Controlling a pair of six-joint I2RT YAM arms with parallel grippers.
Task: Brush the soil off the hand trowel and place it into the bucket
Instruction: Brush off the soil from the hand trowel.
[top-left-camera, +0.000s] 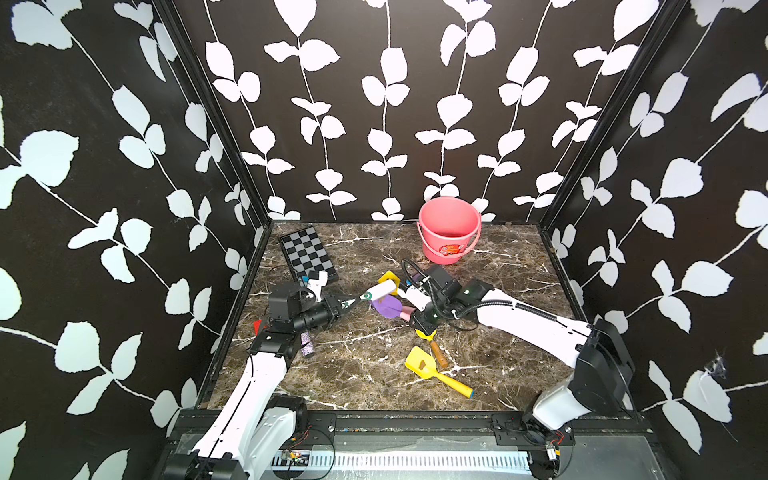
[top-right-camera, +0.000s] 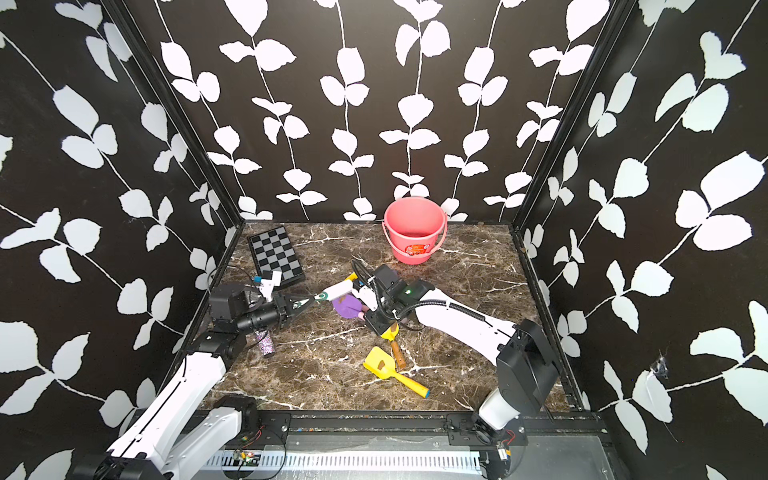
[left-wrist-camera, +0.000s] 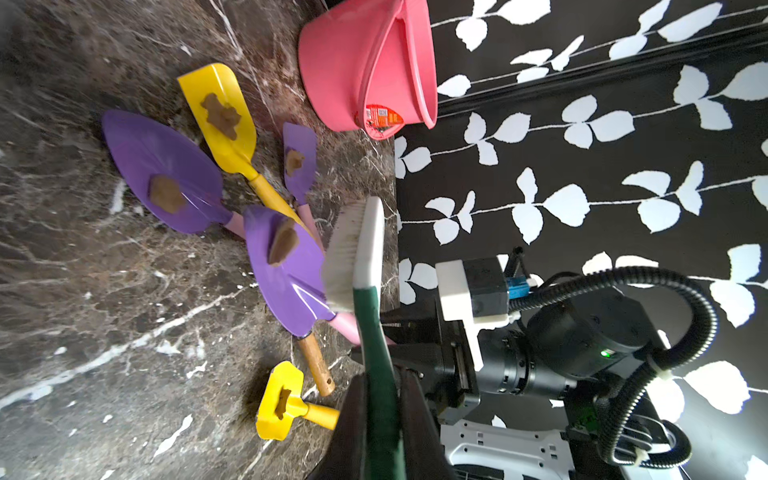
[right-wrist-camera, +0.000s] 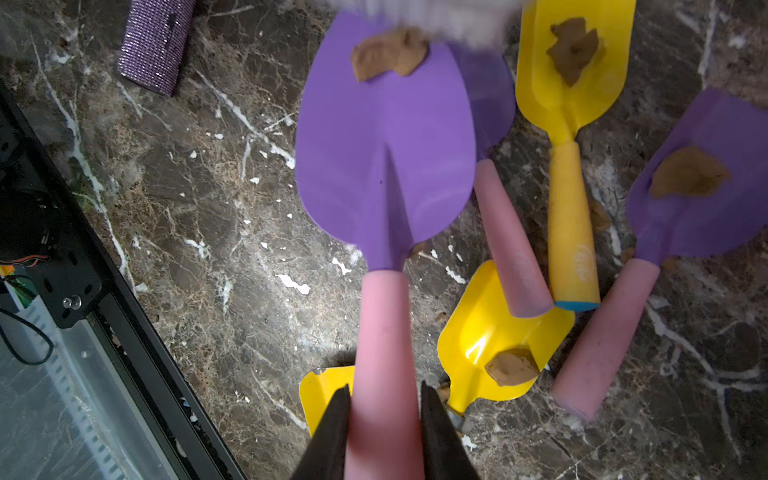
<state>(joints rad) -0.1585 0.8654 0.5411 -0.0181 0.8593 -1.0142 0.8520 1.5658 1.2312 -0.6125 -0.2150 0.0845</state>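
Purple-bladed, pink-handled hand trowel (right-wrist-camera: 384, 137) pinched by rt pincer (right-wrist-camera: 384, 386), brown soil clump (right-wrist-camera: 388, 52) unbrushed; lt pincer (left-wrist-camera: 382, 378) pinches green-handled brush (left-wrist-camera: 368, 249); pink plastic bucket (top-left-camera: 436, 251) empty.

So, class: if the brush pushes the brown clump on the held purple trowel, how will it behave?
The clump looks like one solid lump, so it probably shifts whole rather than crumbling. The trowel blade is glossy, so it may slide off easily. Being small, it is likely light.
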